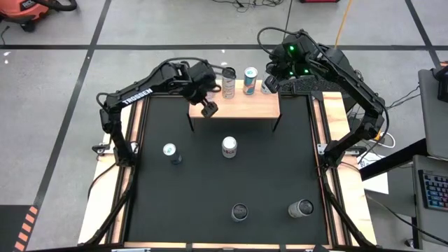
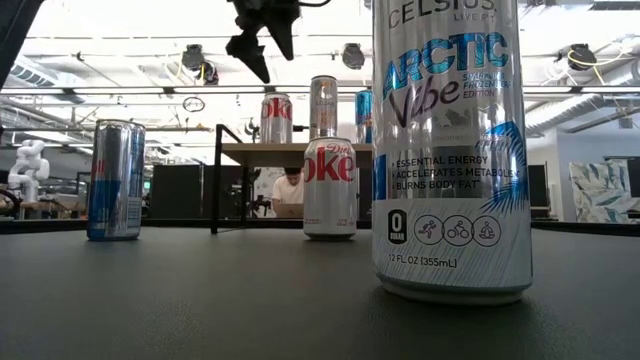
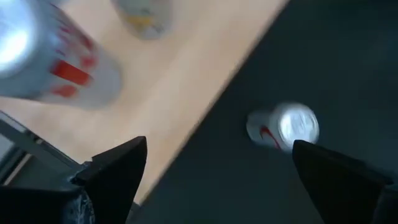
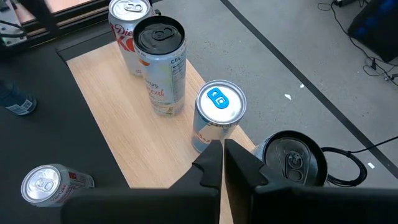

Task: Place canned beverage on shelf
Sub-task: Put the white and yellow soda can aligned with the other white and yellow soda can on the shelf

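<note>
While the left gripper [image 1: 208,108] hung over the front left edge of the shelf [image 1: 245,106], its two fingers [image 3: 115,171] were spread wide and held nothing. The shelf, a low wooden one with thin black legs, stood at the far side of the black worktop [image 1: 210,189]. On it, four cans stood upright in a row along the back: a Diet Coke can [image 4: 126,31] at the left end, beside it a pale Celsius can with a black top [image 4: 163,62], then a can with a blue tab [image 4: 216,118], and at the right end a dark-topped can [image 4: 293,158] just beside the right gripper. The right gripper [image 4: 222,168] was above the right end of the shelf, near the blue-tab can, and its fingers were pressed together with nothing between them. Four more cans stood on the worktop in front of the shelf: a second Diet Coke can [image 1: 229,146] in the middle, a blue and silver can [image 1: 169,151] to its left, a large dark-topped Celsius Arctic Vibe can [image 1: 239,211] near the front edge, very near to the low camera, and another can at the front right. Behind the worktop, in the low view, a person [image 2: 290,192] sat far away in the room.
</note>
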`<state>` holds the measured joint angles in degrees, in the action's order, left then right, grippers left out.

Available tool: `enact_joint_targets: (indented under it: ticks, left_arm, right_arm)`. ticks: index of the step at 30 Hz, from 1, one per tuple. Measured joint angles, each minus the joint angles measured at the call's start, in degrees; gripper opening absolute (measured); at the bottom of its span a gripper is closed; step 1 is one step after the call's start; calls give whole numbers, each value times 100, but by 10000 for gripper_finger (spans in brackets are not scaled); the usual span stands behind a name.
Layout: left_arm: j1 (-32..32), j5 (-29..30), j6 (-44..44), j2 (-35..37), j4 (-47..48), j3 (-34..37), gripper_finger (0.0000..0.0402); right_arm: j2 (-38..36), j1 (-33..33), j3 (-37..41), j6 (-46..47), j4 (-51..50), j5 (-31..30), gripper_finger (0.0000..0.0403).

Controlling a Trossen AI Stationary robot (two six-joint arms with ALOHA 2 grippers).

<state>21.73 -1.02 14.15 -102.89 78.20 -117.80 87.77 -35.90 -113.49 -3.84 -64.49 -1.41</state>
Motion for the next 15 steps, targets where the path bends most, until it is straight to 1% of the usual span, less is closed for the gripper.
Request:
enact_joint_targets:
  ticks: [8, 15]
  left_arm:
    - [-405, -37, -304, -2, 755, 0, 398]
    - [-748, -35, -306, -2, 842, 0, 398]
  right_arm:
    - [0, -1, 0, -1, 2, -1, 0]
    - [0, 0, 0, -1, 1, 0, 0]
